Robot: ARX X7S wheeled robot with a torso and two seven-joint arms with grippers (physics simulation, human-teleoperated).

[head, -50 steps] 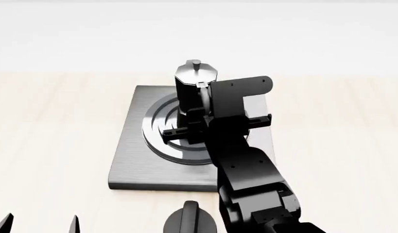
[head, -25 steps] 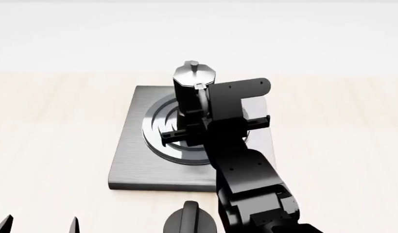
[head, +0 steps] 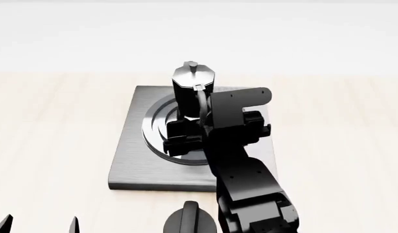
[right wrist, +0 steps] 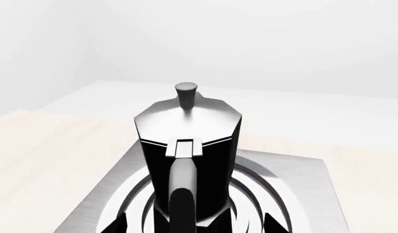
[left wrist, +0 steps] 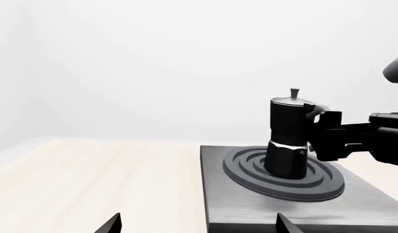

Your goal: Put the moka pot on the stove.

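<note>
The moka pot (head: pixel 193 87), black with a silver lid and knob, stands upright on the ring burner of the grey stove (head: pixel 127 160). It also shows in the left wrist view (left wrist: pixel 288 141) and the right wrist view (right wrist: pixel 185 145). My right gripper (head: pixel 208 124) is open just in front of the pot's curved handle (right wrist: pixel 182 204). Its fingertips (right wrist: pixel 117 224) stand wide on either side of the handle and do not grip it. My left gripper (head: pixel 38 225) is open and empty, low at the near left, off the stove's corner (left wrist: pixel 250 208).
A short black knob with a ridge (head: pixel 191 221) sits on the pale wooden table (head: pixel 49 136) just in front of the stove's near edge, beside my right arm. A white wall lies beyond the table.
My right gripper has drawn back a little from the pot toward me and turned slightly. The pot stays upright on the burner. The left arm has not moved.
</note>
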